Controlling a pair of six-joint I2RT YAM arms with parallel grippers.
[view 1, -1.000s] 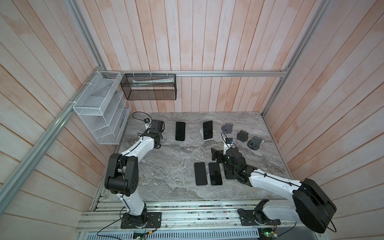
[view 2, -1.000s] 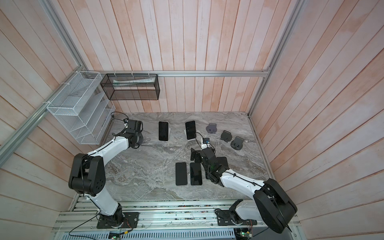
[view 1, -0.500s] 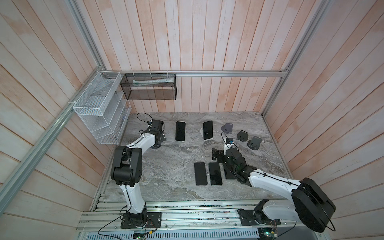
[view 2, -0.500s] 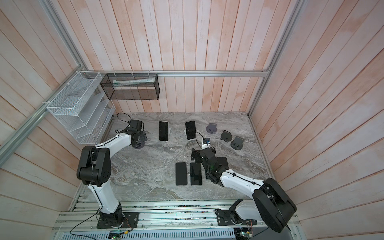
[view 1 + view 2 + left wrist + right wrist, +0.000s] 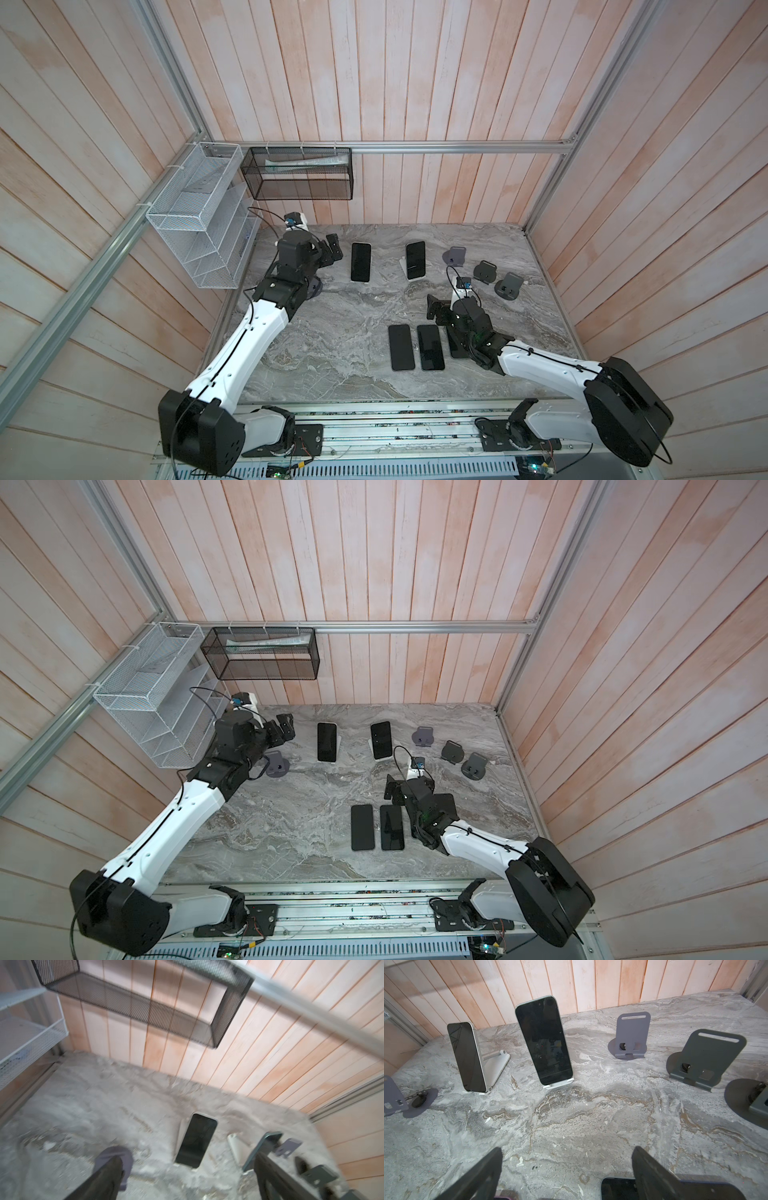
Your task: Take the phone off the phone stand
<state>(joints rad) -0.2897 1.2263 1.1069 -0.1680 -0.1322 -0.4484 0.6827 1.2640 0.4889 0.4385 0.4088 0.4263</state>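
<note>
Over the table (image 5: 332,332), left claw (image 5: 187,1167) and right claw (image 5: 566,1167) spread wide, empty

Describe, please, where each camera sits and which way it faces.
Top views: overhead, looking down at the table; left arm, right arm, left gripper, right gripper show.
Left wrist: high, facing the back wall and left propped phone; open fingers show.
Right wrist: low, facing it and the right propped phone; open fingers show.
Shared: the left propped phone.
</note>
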